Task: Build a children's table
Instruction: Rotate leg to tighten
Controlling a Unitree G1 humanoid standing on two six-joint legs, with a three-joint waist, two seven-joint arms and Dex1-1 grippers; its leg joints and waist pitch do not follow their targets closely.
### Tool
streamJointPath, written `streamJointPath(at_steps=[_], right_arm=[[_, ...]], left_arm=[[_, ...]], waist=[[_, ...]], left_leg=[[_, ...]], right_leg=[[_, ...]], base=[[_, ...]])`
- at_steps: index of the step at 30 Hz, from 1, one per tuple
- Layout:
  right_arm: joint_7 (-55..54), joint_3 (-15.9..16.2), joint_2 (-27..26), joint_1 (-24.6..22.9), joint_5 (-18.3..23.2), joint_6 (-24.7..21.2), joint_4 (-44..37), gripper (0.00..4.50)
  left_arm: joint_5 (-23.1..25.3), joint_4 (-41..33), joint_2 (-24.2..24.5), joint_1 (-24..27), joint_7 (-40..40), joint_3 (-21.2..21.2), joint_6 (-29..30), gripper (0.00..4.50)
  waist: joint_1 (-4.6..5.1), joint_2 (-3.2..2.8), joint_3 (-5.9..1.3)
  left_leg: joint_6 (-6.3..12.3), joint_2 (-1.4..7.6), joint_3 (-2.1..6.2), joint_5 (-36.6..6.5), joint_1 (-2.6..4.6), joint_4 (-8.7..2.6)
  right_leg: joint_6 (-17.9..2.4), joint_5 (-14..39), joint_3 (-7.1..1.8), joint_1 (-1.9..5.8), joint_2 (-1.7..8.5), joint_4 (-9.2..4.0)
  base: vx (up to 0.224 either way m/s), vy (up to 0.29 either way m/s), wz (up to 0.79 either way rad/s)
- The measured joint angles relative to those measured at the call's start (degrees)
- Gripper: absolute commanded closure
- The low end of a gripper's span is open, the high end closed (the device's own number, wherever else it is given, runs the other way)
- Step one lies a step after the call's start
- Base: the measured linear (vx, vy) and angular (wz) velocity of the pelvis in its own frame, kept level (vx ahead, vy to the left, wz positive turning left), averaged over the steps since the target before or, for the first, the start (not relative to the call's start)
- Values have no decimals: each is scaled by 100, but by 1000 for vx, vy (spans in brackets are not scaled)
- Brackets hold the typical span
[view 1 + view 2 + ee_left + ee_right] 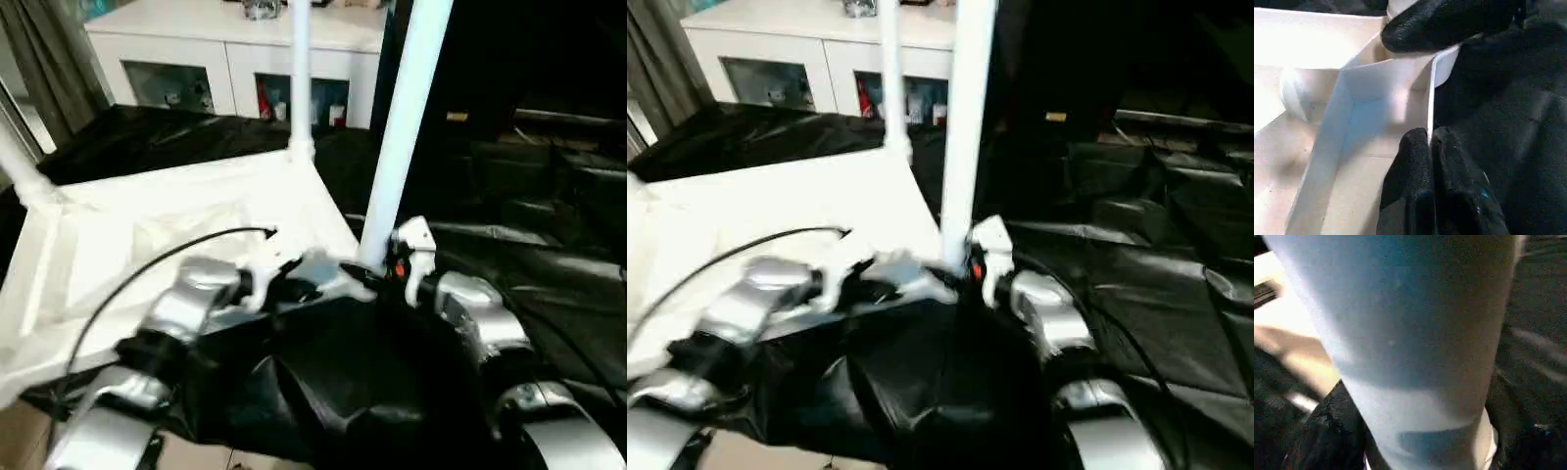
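Note:
The children's table lies upside down on the black-draped work table, its white rimmed underside [147,225] facing up. A white leg [404,127] stands upright in the near right corner lobe. A second leg [301,78] rises at the far corner, and a third [20,166] at the left edge. My left gripper [1429,139] is shut on the thin rim wall of the top, just beside the near corner. My right gripper [392,264] sits around the base of the near leg [1415,333].
Black cloth [549,255] covers the work table to the right and front, lying in folds. A white glass-door cabinet [235,59] stands behind. A black cable [147,259] arcs over my left forearm. Curtains hang at the far left.

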State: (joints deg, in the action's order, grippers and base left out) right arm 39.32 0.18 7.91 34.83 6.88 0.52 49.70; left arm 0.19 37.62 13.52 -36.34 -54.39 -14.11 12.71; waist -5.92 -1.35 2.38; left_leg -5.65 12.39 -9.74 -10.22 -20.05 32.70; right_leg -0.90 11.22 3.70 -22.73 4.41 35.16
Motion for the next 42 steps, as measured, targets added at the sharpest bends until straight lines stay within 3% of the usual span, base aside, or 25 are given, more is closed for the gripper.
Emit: streamJointPath(at_steps=[6, 7, 11, 12, 14, 28, 33, 42], right_arm=[[-1141, -219, -302, 391, -92, -11, 447, 177], [-1141, -228, -309, 412, -92, 1, 476, 121], [-1038, -245, -341, 427, -78, 9, 483, 108], [-996, -247, -332, 426, -79, 9, 483, 75], [-691, -237, -295, 399, -76, 23, 442, 60], [2587, 526, 742, -408, 155, -148, -843, 60], [2824, 621, 816, -458, 152, -145, -958, 60], [2830, 656, 752, -449, 144, -169, -958, 133]], left_arm=[[103, 359, -318, -250, 590, 80, 13, 450], [111, 359, -318, -251, 590, 91, 13, 450], [121, 356, -303, -250, 589, 94, -10, 450], [120, 351, -283, -243, 564, 91, -25, 450], [106, 295, -199, -193, 427, 91, -72, 450], [-284, -790, 890, 576, -1421, -32, -242, 450], [-292, -992, 962, 694, -1615, -63, -191, 450], [-291, -1041, 944, 708, -1591, -69, -135, 450]], waist=[[24, -14, -9], [27, -16, -10], [39, -16, -10], [44, -16, -10], [50, -19, -9], [73, -43, 1], [61, -42, 1], [48, -33, 3]], left_leg=[[0, -7, 0, 0, -6, -3], [0, -7, 0, 0, -7, -6], [0, -7, 0, 0, -13, -10], [0, -7, 0, 0, -12, -10], [0, -6, 0, 0, -13, -13], [3, 8, -1, -4, -37, -24], [2, 9, -1, -3, -36, -12], [3, 9, -1, -3, -40, -12]], right_leg=[[5, 0, -3, -3, 2, -6], [6, 0, -3, -3, 2, -9], [6, 0, -2, -5, 2, -12], [6, 0, -2, -5, 2, -12], [6, 1, 0, -7, 1, -13], [5, 14, 15, -33, -5, -18], [4, 14, 14, -31, -4, -14], [5, 14, 14, -32, -3, -16]], base=[[0, 0, 0], [0, 0, 0], [0, 0, 0], [0, 0, 0], [0, 0, 0], [0, 0, 0], [0, 0, 0], [0, 0, 0]])
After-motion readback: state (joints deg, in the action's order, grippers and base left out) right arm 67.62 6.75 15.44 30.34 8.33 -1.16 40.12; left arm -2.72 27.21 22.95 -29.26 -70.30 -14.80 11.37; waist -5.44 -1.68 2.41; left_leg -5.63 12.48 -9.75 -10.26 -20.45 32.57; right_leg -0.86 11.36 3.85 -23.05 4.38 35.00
